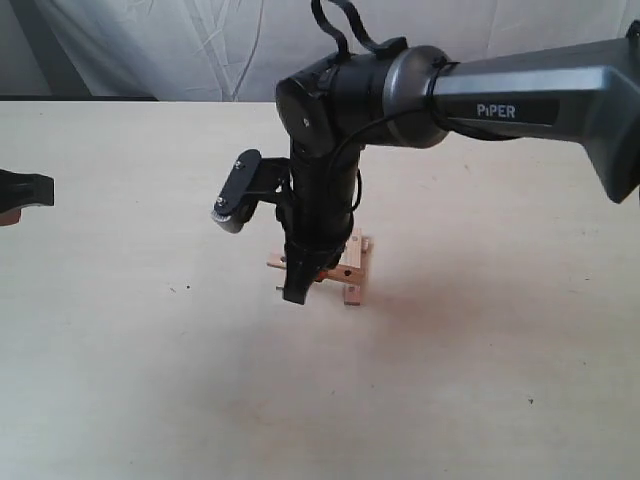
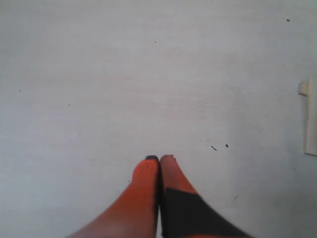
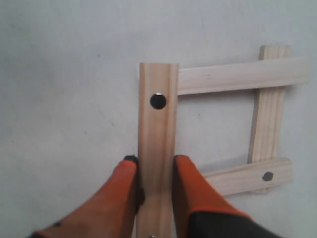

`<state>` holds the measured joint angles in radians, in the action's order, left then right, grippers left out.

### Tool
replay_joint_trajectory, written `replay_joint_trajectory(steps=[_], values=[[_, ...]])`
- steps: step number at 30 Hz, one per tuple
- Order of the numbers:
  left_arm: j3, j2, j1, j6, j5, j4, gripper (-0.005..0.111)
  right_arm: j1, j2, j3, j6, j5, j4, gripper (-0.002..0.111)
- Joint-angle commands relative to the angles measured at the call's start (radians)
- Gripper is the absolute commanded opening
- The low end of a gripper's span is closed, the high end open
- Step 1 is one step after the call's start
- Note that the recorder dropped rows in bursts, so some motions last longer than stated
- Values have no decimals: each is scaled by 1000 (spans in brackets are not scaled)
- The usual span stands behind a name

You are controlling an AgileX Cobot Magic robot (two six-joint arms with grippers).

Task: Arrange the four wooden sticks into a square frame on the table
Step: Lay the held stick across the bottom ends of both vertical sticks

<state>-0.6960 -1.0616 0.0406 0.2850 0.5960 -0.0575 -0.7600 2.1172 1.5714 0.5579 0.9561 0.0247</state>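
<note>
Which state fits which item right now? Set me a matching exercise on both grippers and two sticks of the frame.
Things:
1 left gripper
2 right gripper
3 held stick
4 opposite stick

States:
A no holes showing, lying under the ends of two other sticks
B shut, empty, above the table
C shut on a stick
D dark hole near its end, clamped on both long edges

Pairs: 1-B, 2-C, 3-D, 4-A
</note>
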Motion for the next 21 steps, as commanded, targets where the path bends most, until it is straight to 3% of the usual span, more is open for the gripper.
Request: replay_joint_trajectory(steps=[1,14,21], values=[[-5,8,-3,0,-9,-3,0,3,-6,-42,19,-71,38,-1],[-5,8,-3,0,-9,-3,0,3,34,-42,15,-95,38,0],[-5,8,-3,0,-9,1,0,3,34,-42,15,-81,27,25]])
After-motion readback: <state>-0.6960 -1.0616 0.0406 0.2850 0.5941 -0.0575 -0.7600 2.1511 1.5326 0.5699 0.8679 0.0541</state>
